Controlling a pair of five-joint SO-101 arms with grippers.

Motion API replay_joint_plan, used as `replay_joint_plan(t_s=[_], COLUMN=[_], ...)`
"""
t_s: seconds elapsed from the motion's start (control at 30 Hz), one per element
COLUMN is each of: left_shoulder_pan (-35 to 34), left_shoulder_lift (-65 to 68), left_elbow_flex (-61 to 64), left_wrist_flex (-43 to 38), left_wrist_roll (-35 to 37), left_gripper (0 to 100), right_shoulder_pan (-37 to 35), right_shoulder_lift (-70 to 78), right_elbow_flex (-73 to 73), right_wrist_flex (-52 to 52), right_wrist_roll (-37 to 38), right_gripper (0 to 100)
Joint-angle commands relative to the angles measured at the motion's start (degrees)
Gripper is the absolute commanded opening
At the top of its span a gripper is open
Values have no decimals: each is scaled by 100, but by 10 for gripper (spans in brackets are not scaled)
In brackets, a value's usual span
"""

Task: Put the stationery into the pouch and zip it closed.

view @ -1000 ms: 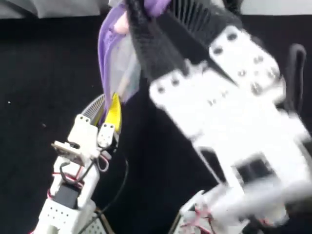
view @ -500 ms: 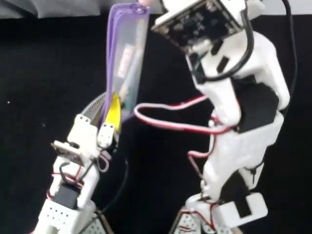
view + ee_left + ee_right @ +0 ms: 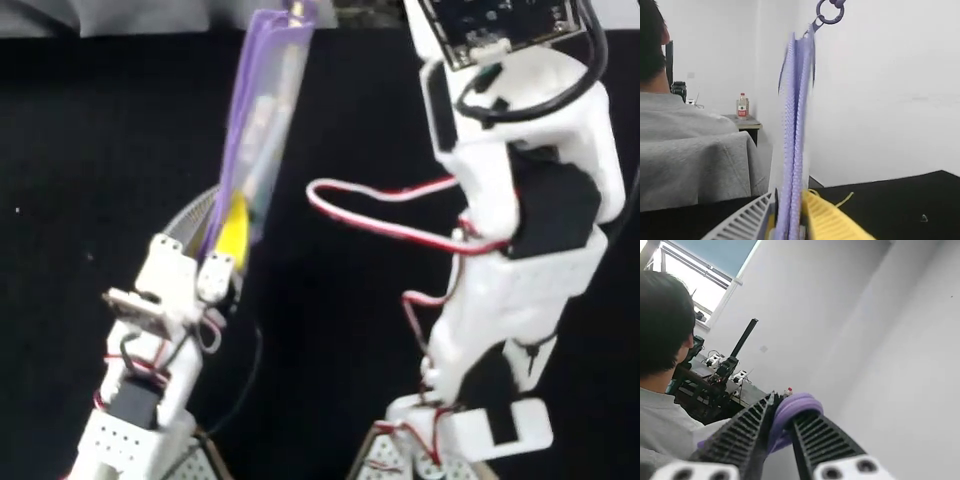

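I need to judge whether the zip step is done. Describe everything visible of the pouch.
The pouch is long and narrow, purple-edged with a see-through side, soft plastic by its look. Pale stationery shows dimly inside. It is held up in the air, stretched taut between both arms: the left gripper clamps its lower end, and the right gripper is shut on its purple ring pull at the top. Whether the zip is fully closed cannot be told.

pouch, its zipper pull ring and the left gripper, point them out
pouch (image 3: 262, 115), high view, clear side panel mid-length
zipper pull ring (image 3: 829, 22), left wrist view, lower rim of the ring
left gripper (image 3: 789, 202), left wrist view, between the grey and yellow fingertips clamping the pouch
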Motion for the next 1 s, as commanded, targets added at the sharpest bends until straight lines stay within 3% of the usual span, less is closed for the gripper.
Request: replay_joint_plan(t_s=[0.0,0.27,0.4,0.7,0.97], left_shoulder_pan=[13,-163,-497,-1147,-1147], left_shoulder_lift=[-70,-79,-88,-88,-88], left_elbow_flex=[13,-760,-1051,-1051,-954], left_wrist_flex=[598,1618,1952,1943,1943], left_wrist_roll=[-35,-44,-35,9,9], left_gripper=[204,202,202,202,202], right_shoulder_pan=[-158,-149,-167,-378,-1310], right_shoulder_lift=[-136,-136,-92,655,778], right_elbow_flex=[-233,-242,-180,-189,-251], right_wrist_flex=[-105,-158,-325,-387,448], right_wrist_roll=[-9,9,475,1090,422], right_gripper=[12,13,13,12,12])
